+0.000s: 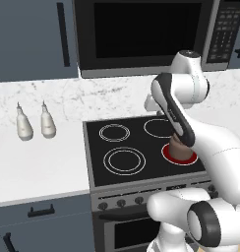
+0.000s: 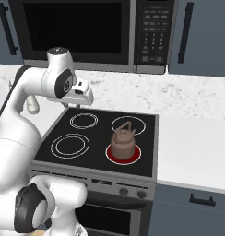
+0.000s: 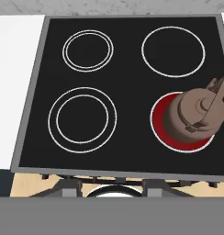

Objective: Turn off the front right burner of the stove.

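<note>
The stove (image 1: pixel 95 162) (image 2: pixel 149 138) (image 3: pixel 132 78) is a black glass range with four zones. Its front right burner (image 1: pixel 167 154) (image 2: pixel 110 156) (image 3: pixel 158 120) glows red. A brown kettle (image 2: pixel 123 142) (image 3: pixel 194 115) (image 1: pixel 177 145) stands on that burner and covers most of it. Small dark knobs (image 1: pixel 121 202) (image 2: pixel 123 191) line the grey front panel. My gripper (image 3: pixel 109 186) (image 2: pixel 88 100) hangs high above the middle of the cooktop, pointing down, fingers spread wide and empty. In the left base view my arm hides part of the burner and the right-hand knobs.
A black microwave (image 1: pixel 141 29) (image 2: pixel 82 27) hangs over the stove. Two white shakers (image 1: pixel 24 125) (image 1: pixel 47 123) stand on the marble counter (image 1: pixel 38 167) to the left. More counter (image 2: pixel 192 143) lies to the right. Dark cabinet drawers (image 2: pixel 202 200) sit below.
</note>
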Motion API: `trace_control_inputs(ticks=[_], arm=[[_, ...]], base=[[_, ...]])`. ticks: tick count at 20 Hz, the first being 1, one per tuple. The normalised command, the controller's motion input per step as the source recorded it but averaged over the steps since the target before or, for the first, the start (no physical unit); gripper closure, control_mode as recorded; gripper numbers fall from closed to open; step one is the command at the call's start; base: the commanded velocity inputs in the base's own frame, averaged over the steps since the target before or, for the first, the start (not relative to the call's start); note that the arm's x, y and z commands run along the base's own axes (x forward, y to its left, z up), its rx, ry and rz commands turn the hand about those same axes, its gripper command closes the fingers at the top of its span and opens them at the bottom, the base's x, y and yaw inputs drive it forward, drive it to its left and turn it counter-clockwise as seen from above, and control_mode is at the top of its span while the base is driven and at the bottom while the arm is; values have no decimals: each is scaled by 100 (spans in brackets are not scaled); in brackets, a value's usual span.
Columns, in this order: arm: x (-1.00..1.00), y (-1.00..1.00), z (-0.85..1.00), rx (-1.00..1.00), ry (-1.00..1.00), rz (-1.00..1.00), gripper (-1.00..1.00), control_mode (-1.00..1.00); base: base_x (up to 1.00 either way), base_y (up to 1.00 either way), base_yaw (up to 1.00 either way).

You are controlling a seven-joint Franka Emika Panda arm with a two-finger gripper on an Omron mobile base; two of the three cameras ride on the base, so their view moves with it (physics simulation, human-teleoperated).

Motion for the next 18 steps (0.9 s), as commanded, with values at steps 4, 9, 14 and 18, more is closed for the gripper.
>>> trace_control_inputs(ticks=[4,9,14,18], arm=[[-8,0,-10,0,0,0,-100,-100],[-5,0,-6,0,0,0,-100,-100],[-2,-37,0,0,-1,0,-100,-100],[-1,-50,0,0,-4,0,-100,-100]], base=[[0,0,0],[0,0,0],[0,0,0],[0,0,0]])
